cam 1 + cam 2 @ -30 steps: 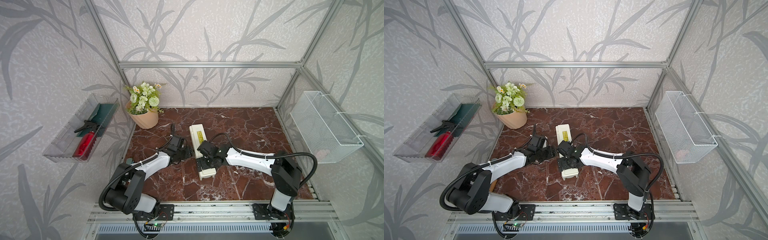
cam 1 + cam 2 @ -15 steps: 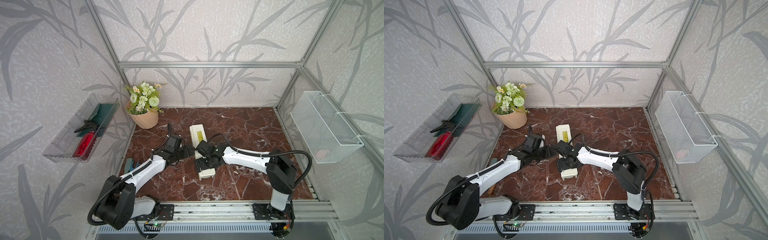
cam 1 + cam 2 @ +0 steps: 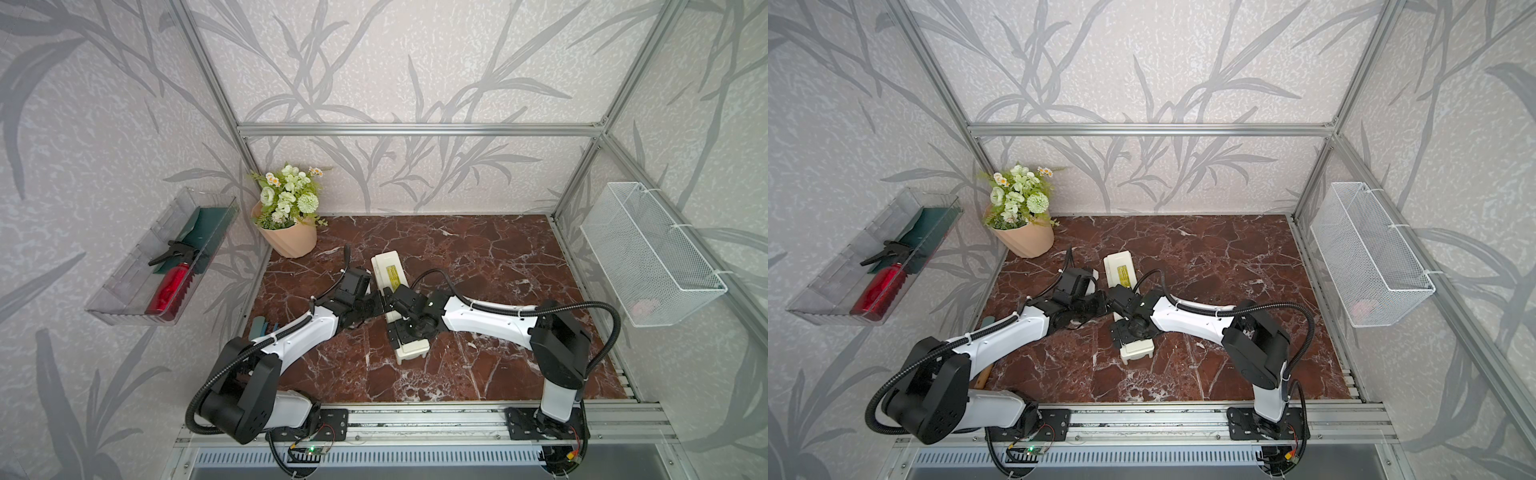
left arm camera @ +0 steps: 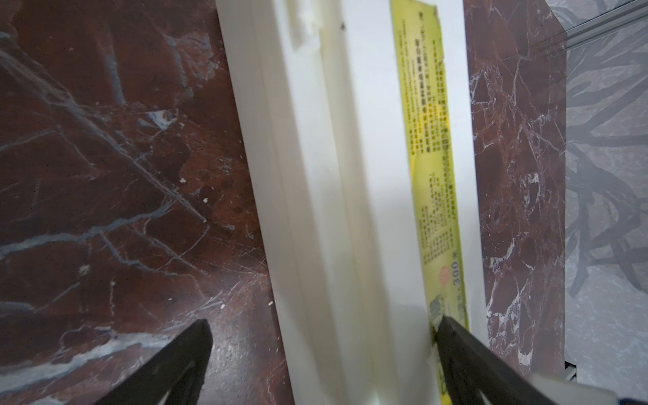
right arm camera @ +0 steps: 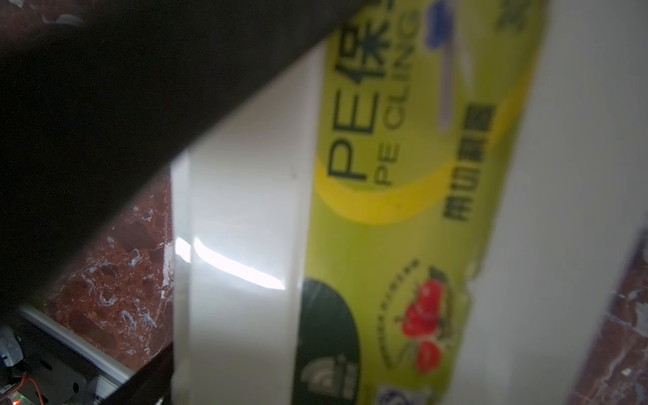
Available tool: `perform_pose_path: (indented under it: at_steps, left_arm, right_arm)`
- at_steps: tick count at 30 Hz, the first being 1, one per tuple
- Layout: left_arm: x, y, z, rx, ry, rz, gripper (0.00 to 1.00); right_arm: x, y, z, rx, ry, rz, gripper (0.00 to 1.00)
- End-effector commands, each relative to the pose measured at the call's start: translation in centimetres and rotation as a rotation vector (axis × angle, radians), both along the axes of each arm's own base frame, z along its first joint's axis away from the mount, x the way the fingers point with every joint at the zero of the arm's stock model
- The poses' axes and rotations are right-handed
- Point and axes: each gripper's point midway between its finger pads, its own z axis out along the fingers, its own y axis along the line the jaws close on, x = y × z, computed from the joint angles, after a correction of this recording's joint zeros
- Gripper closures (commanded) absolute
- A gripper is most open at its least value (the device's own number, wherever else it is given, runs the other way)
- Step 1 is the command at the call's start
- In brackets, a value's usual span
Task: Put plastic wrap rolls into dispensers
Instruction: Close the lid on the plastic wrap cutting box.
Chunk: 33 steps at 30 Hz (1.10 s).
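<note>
R gripper nearer dispenser [image 3: 390, 272], marble top [image 3: 478, 257]

Both top views overlook the whole table [image 3: 478, 257] from above; wrist views closely share the dispenser [image 4: 368, 175].

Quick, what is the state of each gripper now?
Left gripper: open, at the box, holding nothing.
Right gripper: open over the box, holding nothing.

Long narrow cream-white dispenser [image 3: 382, 266], yellow-green label [image 3: 393, 277] facing up, lying flat mid marble tabletop [image 3: 478, 257]
</note>
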Motion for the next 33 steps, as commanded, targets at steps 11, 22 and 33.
perform_pose_path:
  at_steps: [11,22,33]
  left_arm:
    - [-0.3,1.1,-2.1,0.073,0.042,0.059,0.37]
    - [-0.7,1.7,-4.2,0.153,0.083,0.027,0.41]
    - [-0.7,2.4,-4.6,0.193,0.069,0.024,0.43]
  right_arm:
    - [-1.4,2.0,1.2,0.079,0.004,0.100,0.01]
    - [-2.4,1.6,4.3,0.162,-0.033,0.205,0.01]
    - [-2.8,-1.3,5.3,0.187,0.002,0.231,0.01]
